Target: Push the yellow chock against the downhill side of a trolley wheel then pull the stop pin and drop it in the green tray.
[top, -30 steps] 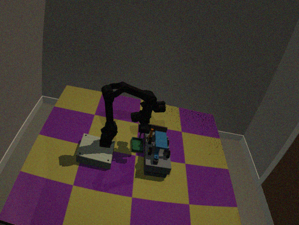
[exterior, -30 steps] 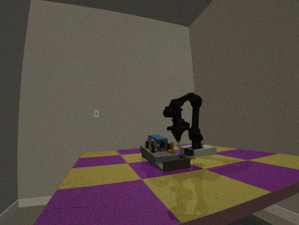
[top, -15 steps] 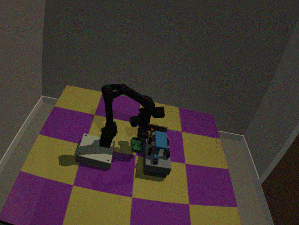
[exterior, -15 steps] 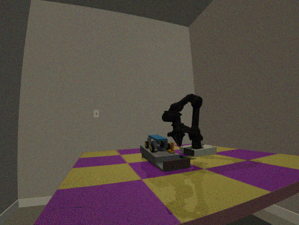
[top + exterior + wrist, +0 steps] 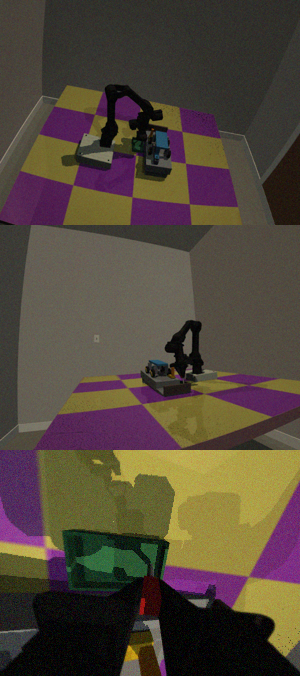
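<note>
My gripper point(image 5: 142, 139) point(image 5: 183, 376) point(image 5: 150, 582) is shut on the red-headed stop pin point(image 5: 151, 596). The pin's grey shaft shows below the fingertips in the exterior view, and in the wrist view it points toward the green tray point(image 5: 135, 147) point(image 5: 102, 562). The fingers are beside the ramp, close to the tray; their exact height over it is hard to tell. The blue-topped trolley point(image 5: 162, 139) point(image 5: 158, 363) stands on the grey ramp point(image 5: 150, 161) point(image 5: 169, 382). The chock's orange handle point(image 5: 151, 133) point(image 5: 173, 371) point(image 5: 149, 659) stands upright at a wheel on the trolley's downhill side; contact is unclear.
A dark brown end wall point(image 5: 160, 127) point(image 5: 177, 388) closes the ramp's low end. A blue-topped post point(image 5: 156, 157) stands at the uphill end. The arm's pale base point(image 5: 95, 156) point(image 5: 203, 376) is on the other side of the tray from the ramp.
</note>
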Robot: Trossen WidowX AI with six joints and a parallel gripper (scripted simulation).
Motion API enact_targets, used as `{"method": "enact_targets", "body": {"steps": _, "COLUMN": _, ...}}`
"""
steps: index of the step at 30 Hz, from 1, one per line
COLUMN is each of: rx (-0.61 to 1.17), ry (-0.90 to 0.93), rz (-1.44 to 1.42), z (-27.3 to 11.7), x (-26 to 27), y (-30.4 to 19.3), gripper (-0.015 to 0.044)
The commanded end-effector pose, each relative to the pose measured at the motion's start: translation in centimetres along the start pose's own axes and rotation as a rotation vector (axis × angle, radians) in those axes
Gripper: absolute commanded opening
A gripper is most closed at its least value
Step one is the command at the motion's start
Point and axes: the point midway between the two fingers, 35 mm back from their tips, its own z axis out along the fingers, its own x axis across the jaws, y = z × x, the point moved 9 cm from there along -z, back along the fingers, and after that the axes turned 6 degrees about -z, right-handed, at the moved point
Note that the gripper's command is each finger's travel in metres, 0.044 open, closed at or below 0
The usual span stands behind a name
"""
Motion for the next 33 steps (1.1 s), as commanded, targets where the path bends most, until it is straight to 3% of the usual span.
{"method": "enact_targets", "body": {"steps": 1, "rx": -0.001, "ry": -0.002, "rz": 0.004, "z": 0.2, "x": 0.0, "y": 0.1, "gripper": 0.0079}}
{"method": "enact_targets", "body": {"steps": 6, "rx": -0.001, "ry": -0.002, "rz": 0.004, "z": 0.2, "x": 0.3, "y": 0.1, "gripper": 0.0190}}
{"method": "enact_targets", "body": {"steps": 33, "rx": -0.001, "ry": 0.000, "rz": 0.004, "z": 0.4, "x": 2.2, "y": 0.1, "gripper": 0.0190}}
